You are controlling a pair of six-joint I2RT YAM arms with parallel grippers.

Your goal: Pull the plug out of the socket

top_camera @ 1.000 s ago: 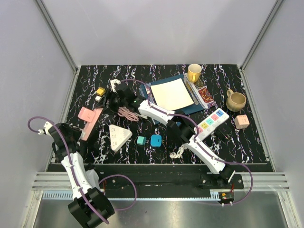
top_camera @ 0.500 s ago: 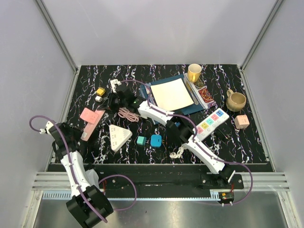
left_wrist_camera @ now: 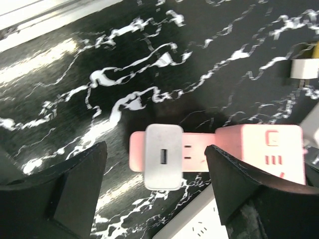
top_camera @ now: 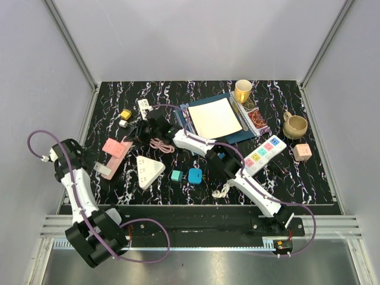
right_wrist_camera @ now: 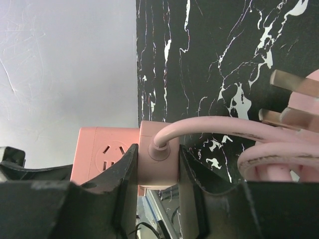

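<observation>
- Since a second ago, seen from above, the left arm's elbow has swung out toward the left wall. The left gripper (top_camera: 96, 168) has gone from a narrow hold to wide open. The pink socket (top_camera: 117, 148) has turned slightly, and the right gripper (top_camera: 135, 138) has closed.
- Top view: the grey plug (top_camera: 104, 172) lies at the near end of the pink socket, on the left side of the table (top_camera: 297, 178), just ahead of the left gripper. The right gripper meets the socket's far end, beside the coiled pink cable (top_camera: 159, 143).
- Left wrist: the jaws stand wide, one finger on each side of the grey plug (left_wrist_camera: 163, 157), touching nothing. The plug sits over the socket's paler end. I cannot tell whether its pins are still seated.
- Right wrist: the jaws are pinched tight on the pink block where the pink cable (right_wrist_camera: 209, 127) leaves it, so this gripper has hold of the socket. An outlet face (right_wrist_camera: 104, 154) shows just beyond the fingers.
- Handling, as I judge it: the plug looks small, light and rigid, with smooth plastic sides that could slip under a shallow pinch.
- Only pin friction would resist a pull. The best hold is across its two flat sides, low near the socket face, pulling straight along the pins.
- The socket also looks light and would slide unless anchored. The soft cable gives no purchase.
</observation>
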